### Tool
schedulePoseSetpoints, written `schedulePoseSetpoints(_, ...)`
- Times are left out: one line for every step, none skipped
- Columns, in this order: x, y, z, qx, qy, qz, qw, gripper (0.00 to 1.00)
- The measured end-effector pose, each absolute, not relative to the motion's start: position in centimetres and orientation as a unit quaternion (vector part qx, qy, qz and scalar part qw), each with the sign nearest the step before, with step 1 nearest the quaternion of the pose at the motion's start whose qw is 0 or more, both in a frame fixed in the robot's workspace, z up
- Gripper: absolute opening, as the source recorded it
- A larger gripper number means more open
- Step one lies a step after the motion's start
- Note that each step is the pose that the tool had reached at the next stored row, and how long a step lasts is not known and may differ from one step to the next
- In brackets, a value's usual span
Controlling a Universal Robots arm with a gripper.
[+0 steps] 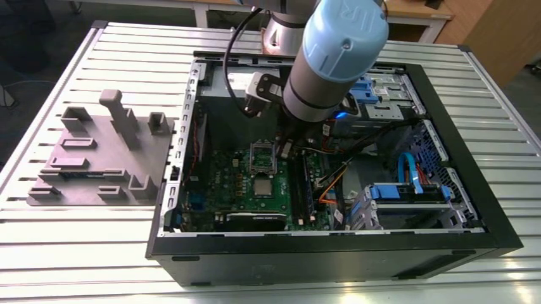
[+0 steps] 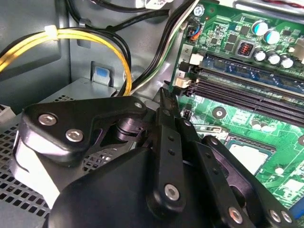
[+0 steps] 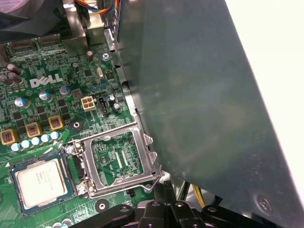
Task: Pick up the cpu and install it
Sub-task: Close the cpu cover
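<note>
An open computer case (image 1: 439,244) lies on the slatted metal tabletop (image 1: 76,253), with a grey moulded fixture (image 1: 101,158) just beside it toward the exterior view's left. The arm (image 1: 334,57) reaches down into the case over the green motherboard (image 1: 241,168). The cpu (image 3: 40,183) sits flat in its socket (image 3: 66,183) on the board, silvery top up. Right next to it a hinged metal retention frame (image 3: 142,147) is swung open. The pincer (image 3: 164,190) hangs just past that frame's far edge, apart from the cpu. Its tips are drawn together and nothing is gripped between them. The dull grey case wall (image 3: 213,95) rises close alongside it. In the second wrist view the pincer's black linkage covers much of the socket area. Long black memory slots (image 2: 247,90) run beside it, and yellow cables (image 2: 71,35) loop along the case's inner panel.
</note>
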State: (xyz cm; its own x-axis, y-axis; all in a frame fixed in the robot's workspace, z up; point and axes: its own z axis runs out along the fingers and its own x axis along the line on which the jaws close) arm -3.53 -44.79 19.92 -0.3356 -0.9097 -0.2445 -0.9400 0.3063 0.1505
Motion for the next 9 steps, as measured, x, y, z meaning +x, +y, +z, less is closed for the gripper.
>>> schedulePoseSetpoints(-3.55,-44.79,19.92,-0.574,0.806,0.134,0.057,0.11)
schedulePoseSetpoints(-3.56,-44.79,19.91,-0.574,0.806,0.134,0.057,0.11)
schedulePoseSetpoints(-3.56,-44.78,19.91,-0.574,0.806,0.134,0.057,0.11)
schedulePoseSetpoints(-3.56,-44.78,19.91,-0.573,0.806,0.134,0.056,0.11)
schedulePoseSetpoints(-3.57,-44.78,19.92,-0.573,0.806,0.134,0.056,0.11)
schedulePoseSetpoints(-3.57,-44.79,19.93,-0.573,0.806,0.134,0.056,0.11)
schedulePoseSetpoints(-3.57,-44.78,19.93,-0.573,0.806,0.134,0.056,0.11)
schedulePoseSetpoints(-3.58,-44.78,19.94,-0.573,0.806,0.134,0.056,0.11)
schedulePoseSetpoints(-3.59,-44.78,19.94,-0.573,0.806,0.134,0.056,0.11)
